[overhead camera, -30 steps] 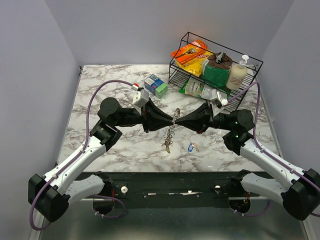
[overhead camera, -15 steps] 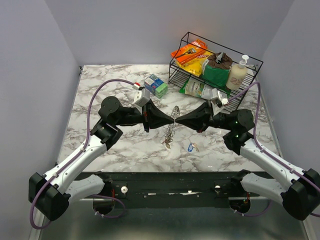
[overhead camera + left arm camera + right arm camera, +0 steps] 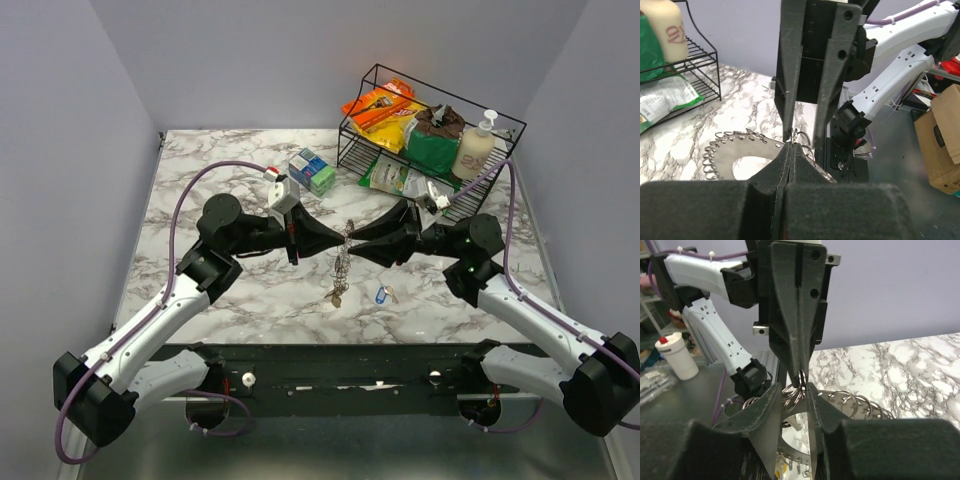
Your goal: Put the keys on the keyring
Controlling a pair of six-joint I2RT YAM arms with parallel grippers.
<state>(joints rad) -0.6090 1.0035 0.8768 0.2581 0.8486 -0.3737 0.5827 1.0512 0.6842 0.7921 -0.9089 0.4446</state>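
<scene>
The keyring [image 3: 342,262], a silvery loop edged with many small wire rings, hangs in the air between my two grippers over the middle of the table. My left gripper [image 3: 343,240] is shut on one of its small rings; in the left wrist view its jaws [image 3: 791,146] are pressed together with the keyring [image 3: 725,145] just beyond. My right gripper [image 3: 794,386] stands open, a finger on each side of the rings of the keyring [image 3: 860,402]. A few keys [image 3: 335,295] dangle from the loop's lower end. A blue-headed key [image 3: 381,294] lies on the marble to the right.
A black wire rack [image 3: 358,97] at the back right holds snack bags and a soap bottle [image 3: 475,145]. Small cartons [image 3: 312,170] stand left of it. Both arms reach inward from the near edge and meet tip to tip.
My right gripper has opened and let go of the keyring. The left gripper closed on it and holds it, and the loop now hangs down from that grip.
</scene>
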